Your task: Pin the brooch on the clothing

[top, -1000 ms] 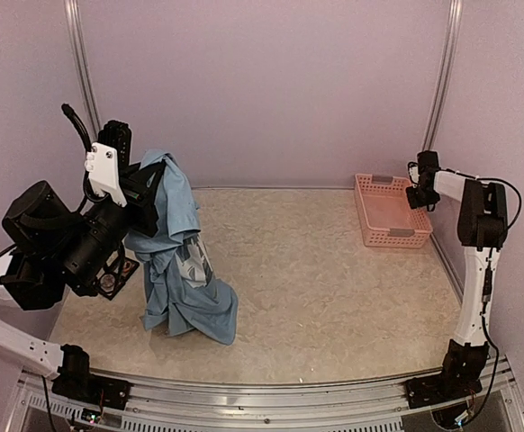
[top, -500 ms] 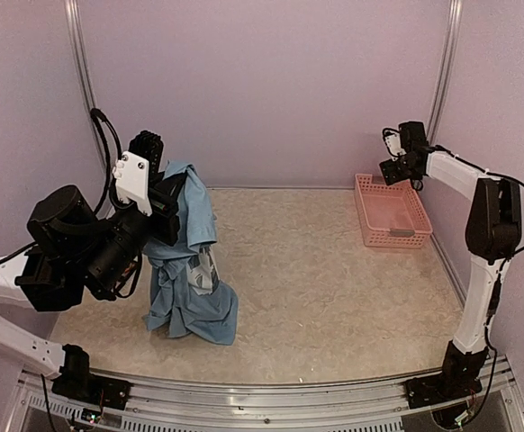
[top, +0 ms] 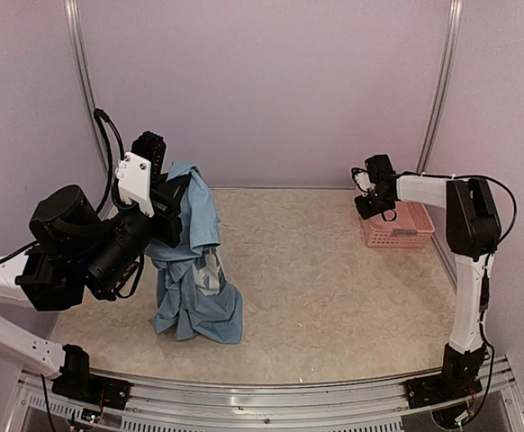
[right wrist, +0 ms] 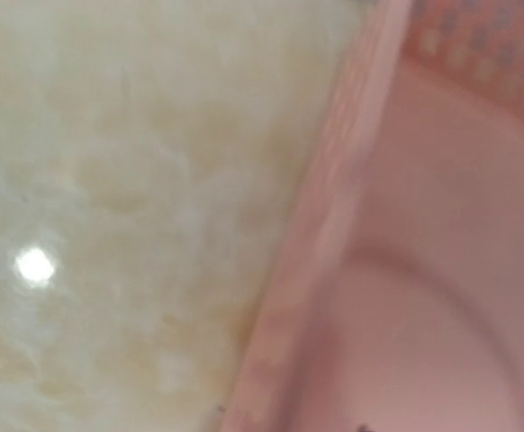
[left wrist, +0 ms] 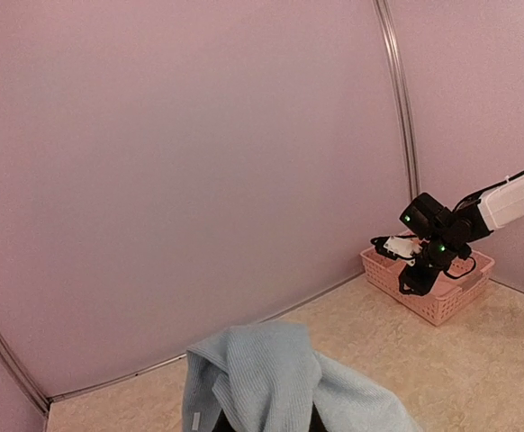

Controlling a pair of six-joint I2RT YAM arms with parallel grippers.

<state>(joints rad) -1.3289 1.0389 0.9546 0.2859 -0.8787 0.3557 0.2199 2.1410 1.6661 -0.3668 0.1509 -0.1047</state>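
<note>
The clothing, a light blue T-shirt (top: 194,270), hangs bunched from my left gripper (top: 181,187), which is shut on its top; the lower part rests on the table. In the left wrist view the cloth (left wrist: 271,373) drapes over my fingers and hides them. My right gripper (top: 370,205) is at the left rim of the pink basket (top: 397,229); it also shows in the left wrist view (left wrist: 420,270). Its fingers do not show in the right wrist view, which holds only the blurred basket rim (right wrist: 334,225) and the table. No brooch is visible.
The pink basket (left wrist: 442,288) stands at the back right by the wall. Pink walls close in the table on three sides. A small dark object lay under the left arm earlier and is now hidden.
My right gripper swung from the basket's right side, up over it, then down to its left rim. My left arm sank a little with the shirt, then held nearly still.
</note>
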